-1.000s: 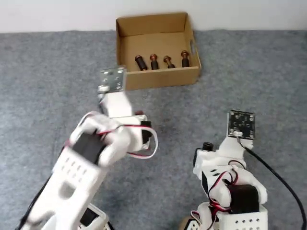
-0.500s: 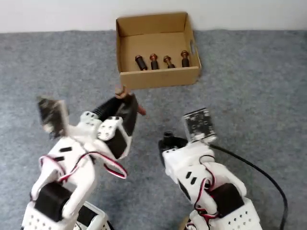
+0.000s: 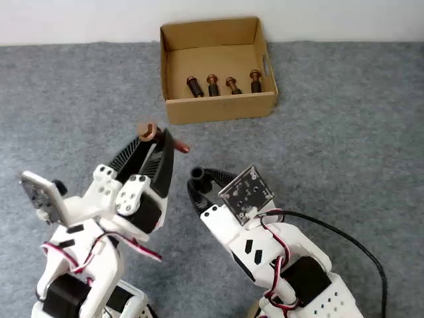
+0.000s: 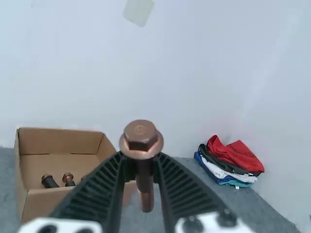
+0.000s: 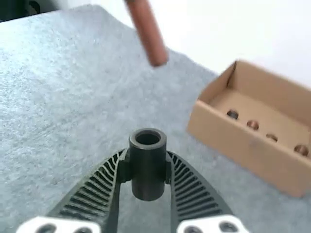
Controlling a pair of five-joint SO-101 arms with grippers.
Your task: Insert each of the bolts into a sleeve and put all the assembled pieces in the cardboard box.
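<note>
Bright, diffuse light — only faint, soft shadows fall on the grey carpeted table (image 3: 344, 119) at the high view's lower centre; the plain white wall (image 4: 218, 73) looks nearly washed out.

High camera looks down; both wrist cameras face the cardboard box (image 3: 218, 109).

Left arm (image 3: 99, 218) and right arm (image 3: 265, 245) angle toward each other, each with jaws clamped, tips near

You have a grey, felt-like carpet surface (image 3: 344, 112) running to a plain white wall (image 4: 218, 58); a folded pile of red, white and teal clothes (image 4: 229, 162) lies against it.
</note>
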